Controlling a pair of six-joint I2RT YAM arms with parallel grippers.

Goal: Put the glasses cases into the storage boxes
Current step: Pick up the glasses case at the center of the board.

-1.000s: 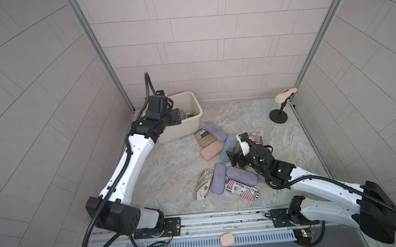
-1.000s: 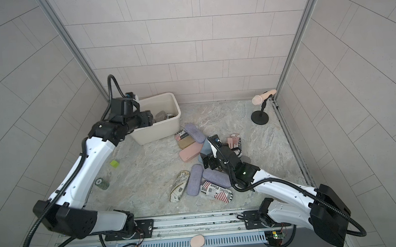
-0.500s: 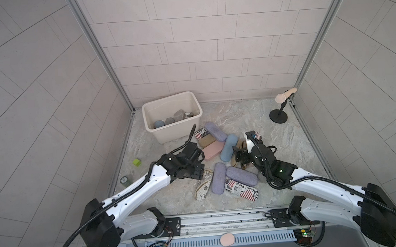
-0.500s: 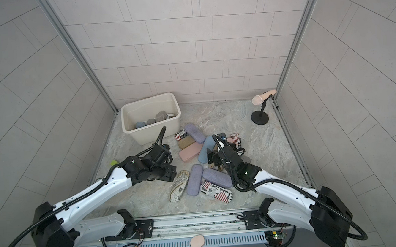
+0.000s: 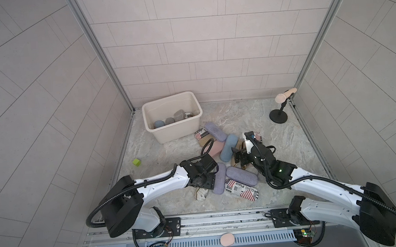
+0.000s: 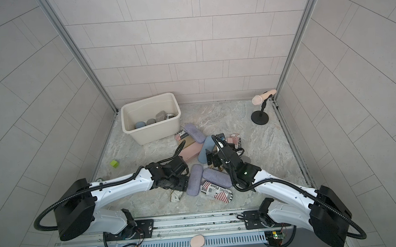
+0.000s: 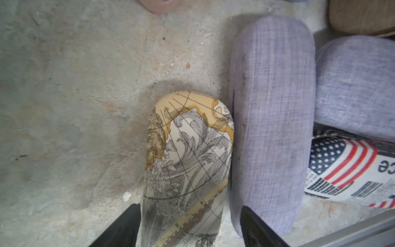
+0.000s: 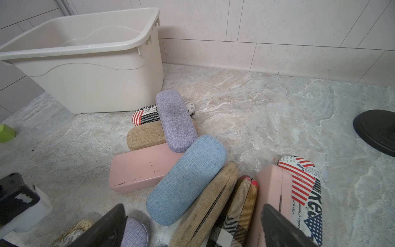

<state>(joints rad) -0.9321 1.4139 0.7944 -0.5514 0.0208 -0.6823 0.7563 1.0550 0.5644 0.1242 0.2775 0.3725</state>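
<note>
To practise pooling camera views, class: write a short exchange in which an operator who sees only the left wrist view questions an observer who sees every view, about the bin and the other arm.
Operator: My left gripper is open around a map-print case. Where is the storage box?
Observer: The storage box stands in the far left corner, beyond the pile of glasses cases.
Operator: What is the other arm doing?
Observer: The right gripper is open over the pile, with a tan case and a plaid case lying between its fingers in its wrist view.
</note>
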